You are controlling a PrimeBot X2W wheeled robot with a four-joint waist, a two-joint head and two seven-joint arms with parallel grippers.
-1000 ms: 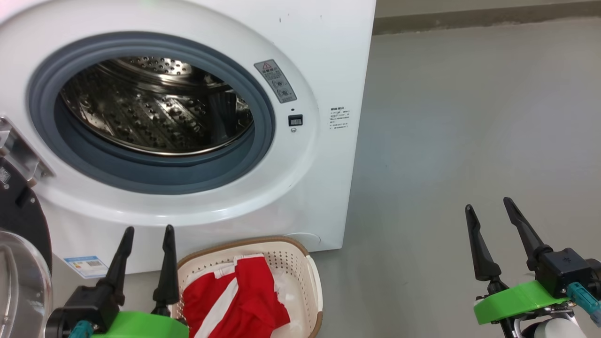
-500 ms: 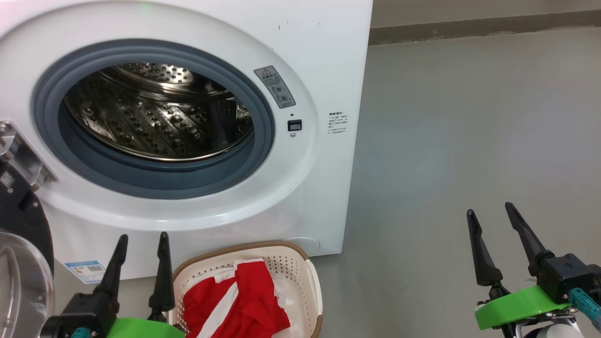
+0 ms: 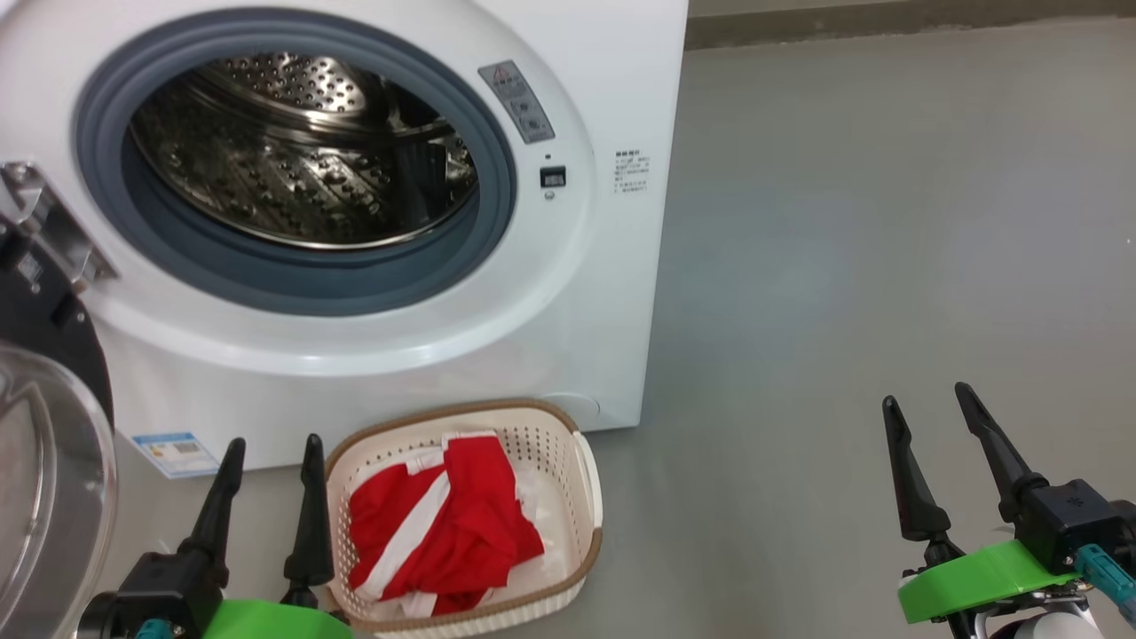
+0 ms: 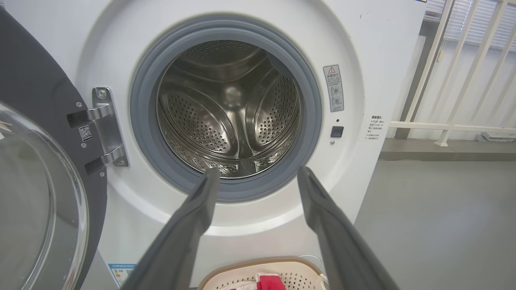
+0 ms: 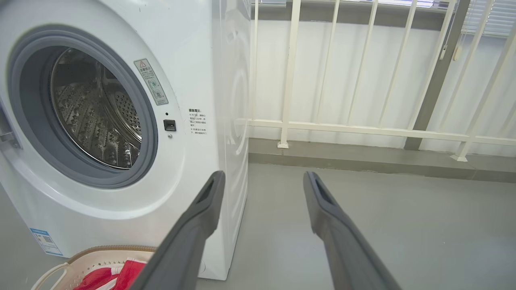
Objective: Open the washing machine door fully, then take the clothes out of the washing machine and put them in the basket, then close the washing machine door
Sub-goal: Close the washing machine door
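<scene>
The clothes (image 3: 439, 524) lay in the basket (image 3: 586, 479), on the floor (image 3: 843, 222) just before the washer (image 3: 612, 293); its door (image 3: 53, 479) stood swung open at the left. The left hand (image 3: 275, 441) and right hand (image 3: 925, 395) gaped wide, empty.

The washing machine (image 3: 603, 293) is glossy white with a shiny perforated steel drum (image 3: 293, 169), the basket (image 3: 546, 448) perforated plastic, the clothes (image 3: 461, 524) soft cloth.

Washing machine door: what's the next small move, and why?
Probably swing the left gripper, open and empty, leftward to the washing machine door and start pushing it shut: the drum looks empty, the clothes lie in the basket, and the door stands wide open beside that gripper.
</scene>
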